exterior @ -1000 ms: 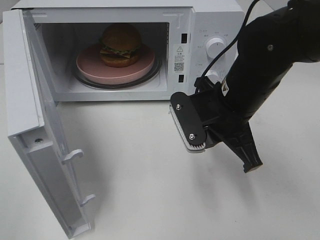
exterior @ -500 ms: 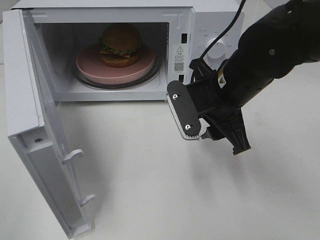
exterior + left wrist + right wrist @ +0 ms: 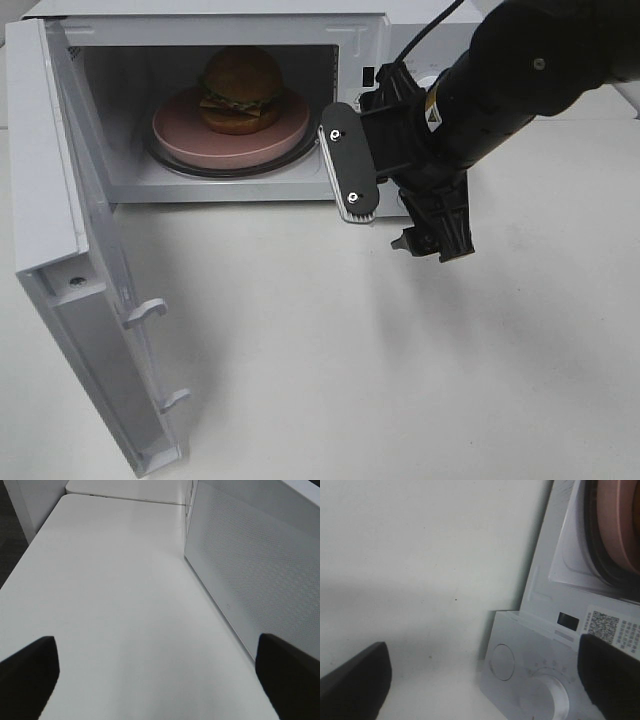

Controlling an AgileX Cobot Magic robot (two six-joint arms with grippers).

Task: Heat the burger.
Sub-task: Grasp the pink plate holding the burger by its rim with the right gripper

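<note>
**A:** What is sitting furthest left?

**B:** The hinged white microwave door [image 3: 60, 200] is hanging wide open over the plain white tabletop [image 3: 300, 350]. The left gripper [image 3: 160, 680] is hovering just beside the door's perforated outer face, with its fingers spread apart and holding nothing.

**A:** And the food?

**B:** The small brown-bunned burger [image 3: 241, 90] is sitting on the round pink plate [image 3: 180, 130] inside the microwave cavity [image 3: 110, 90]. I'm judging that reaching inside the microwave is the step in hand.

**A:** How should that go?

**B:** Reach in smoothly through the open front, without jolting the plate. The right gripper [image 3: 403, 225], jaws parted and empty, is hanging in front of the grey-white control panel [image 3: 520, 645]. It should be moving on into the microwave cavity, towards the plate and burger.
</note>
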